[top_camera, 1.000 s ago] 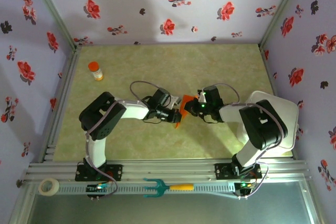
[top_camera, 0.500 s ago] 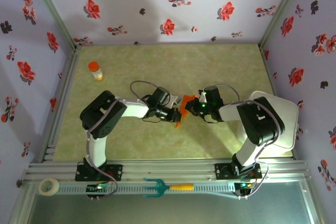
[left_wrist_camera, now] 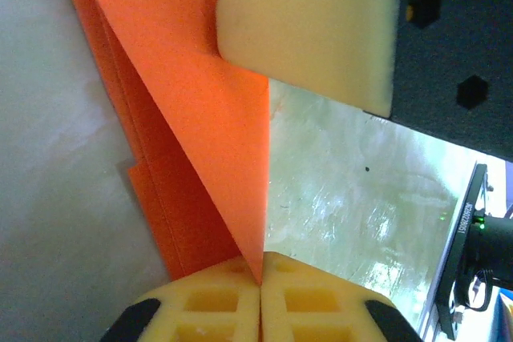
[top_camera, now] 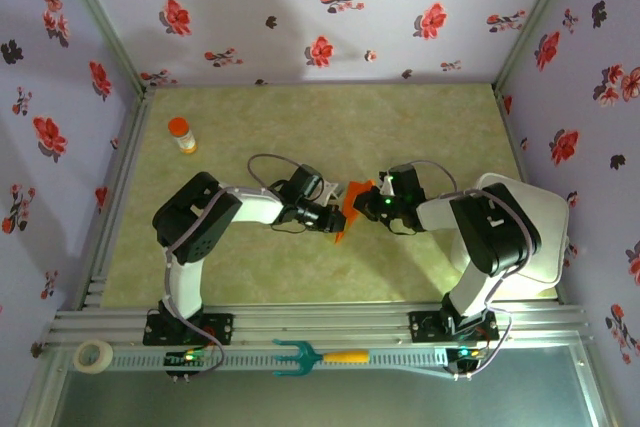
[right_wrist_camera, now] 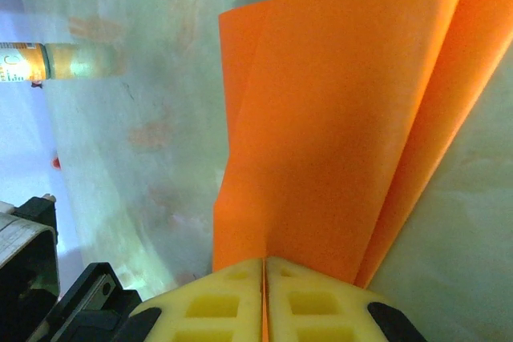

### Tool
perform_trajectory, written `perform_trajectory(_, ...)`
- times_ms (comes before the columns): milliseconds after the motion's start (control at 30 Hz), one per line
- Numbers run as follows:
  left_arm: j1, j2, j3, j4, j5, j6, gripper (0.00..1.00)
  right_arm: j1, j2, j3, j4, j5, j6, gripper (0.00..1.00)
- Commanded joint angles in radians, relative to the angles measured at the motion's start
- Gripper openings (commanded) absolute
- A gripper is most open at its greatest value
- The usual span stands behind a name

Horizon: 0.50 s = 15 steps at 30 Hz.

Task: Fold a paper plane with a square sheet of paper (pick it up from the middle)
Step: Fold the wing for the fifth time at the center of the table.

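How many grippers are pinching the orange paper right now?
2. The left gripper is shut on the paper's pointed tip; the right gripper is shut on it from the other side.

Both arms were white shells with chunky black joints: left arm (top_camera: 250, 209), right arm (top_camera: 440, 215). Each had a grey cable looping off the wrist. Left gripper (left_wrist_camera: 260, 274) had pale yellow, waffle-pocketed fingers.

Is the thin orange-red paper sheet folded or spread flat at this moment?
Folded: the thin orange-red paper sheet shows stacked layers and a sharp crease, and is held by the shut left gripper and right gripper.
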Motion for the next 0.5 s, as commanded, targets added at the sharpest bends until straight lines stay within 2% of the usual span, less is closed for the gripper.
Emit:
perform_trajectory(0,-0.012,0.041,-0.042,-0.036,-0.009,-0.012,0.10,-0.011,-0.015,0.001,-0.014,0.030,-0.010,0.11)
perform_trajectory(167,-0.010,0.009,-0.072,0.033,-0.010,-0.033,0.18,-0.011,-0.015,0.000,-0.016,0.027,-0.011,0.11)
perform_trajectory(333,-0.005,-0.008,-0.094,0.101,-0.010,-0.060,0.16,-0.011,-0.013,-0.003,-0.008,0.023,-0.002,0.11)
perform_trajectory(467,-0.002,0.008,-0.099,0.113,-0.007,-0.069,0.06,-0.011,-0.014,-0.005,-0.008,0.022,-0.001,0.11)
